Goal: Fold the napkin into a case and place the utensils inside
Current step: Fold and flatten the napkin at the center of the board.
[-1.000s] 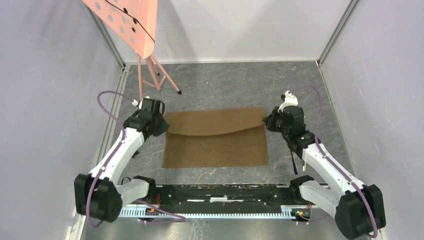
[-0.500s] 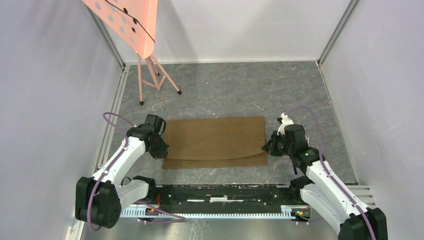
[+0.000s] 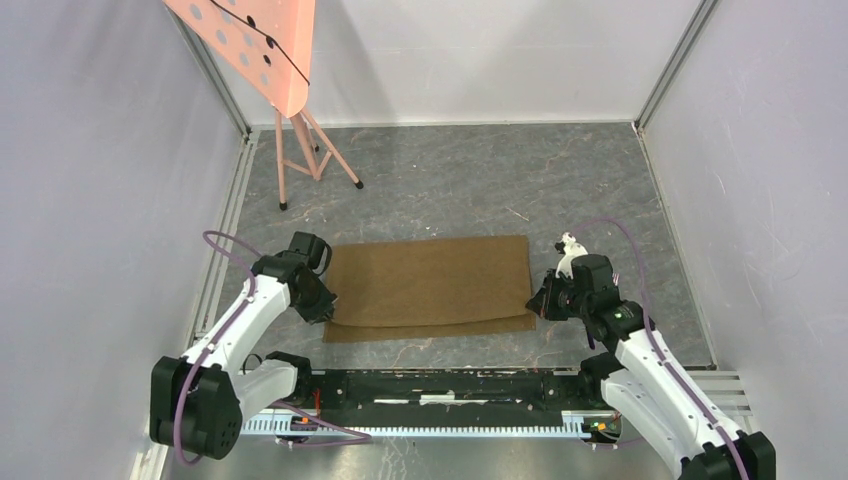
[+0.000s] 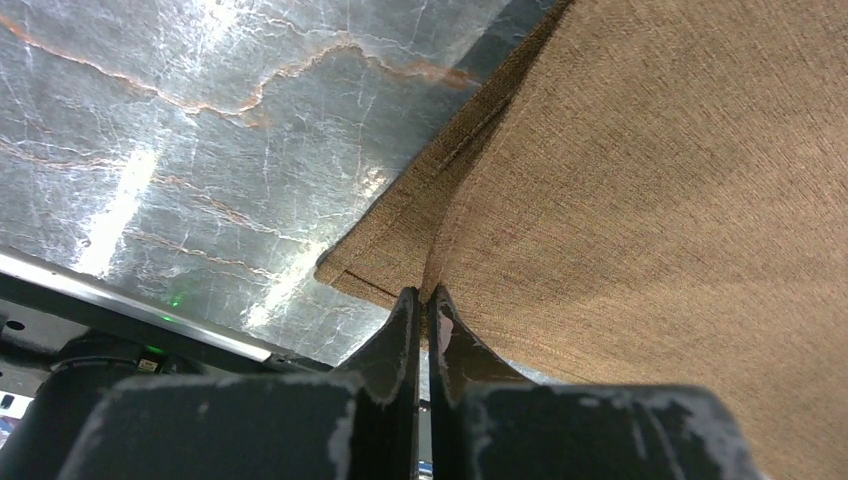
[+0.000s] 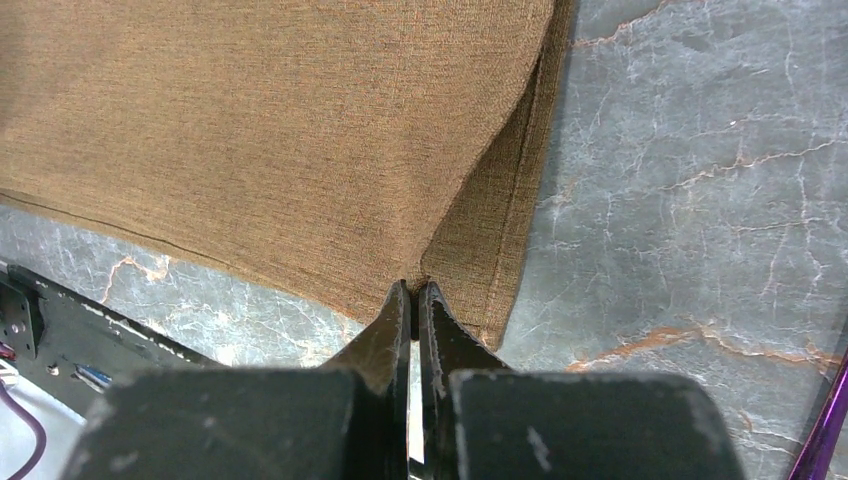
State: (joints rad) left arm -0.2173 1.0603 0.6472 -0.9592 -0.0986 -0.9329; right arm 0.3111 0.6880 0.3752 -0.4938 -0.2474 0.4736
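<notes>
Where the napkin [image 3: 430, 280] lies folded over on the grey marbled table [image 3: 450, 170], its top layer's near edge stops just short of the bottom layer's. My left gripper [image 3: 322, 309] and right gripper [image 3: 541, 302] each pinch a near corner of that top layer. Tabletop shows on every side of the cloth, and the pink stand [image 3: 300, 150] is well apart at far left.

This is a robotics lab test cell: plain pale walls [image 3: 90, 200] on metal corner posts [image 3: 212, 72] box in a grey marble-patterned worktop [image 3: 450, 170]. Two white-and-black robot arms [image 3: 240, 320] with trailing purple cables [image 3: 215, 245] are bolted to a black rail [image 3: 450, 385] at its near edge. A pink perforated board [image 3: 255, 45] stands on a tripod [image 3: 300, 150] in the far corner.
</notes>
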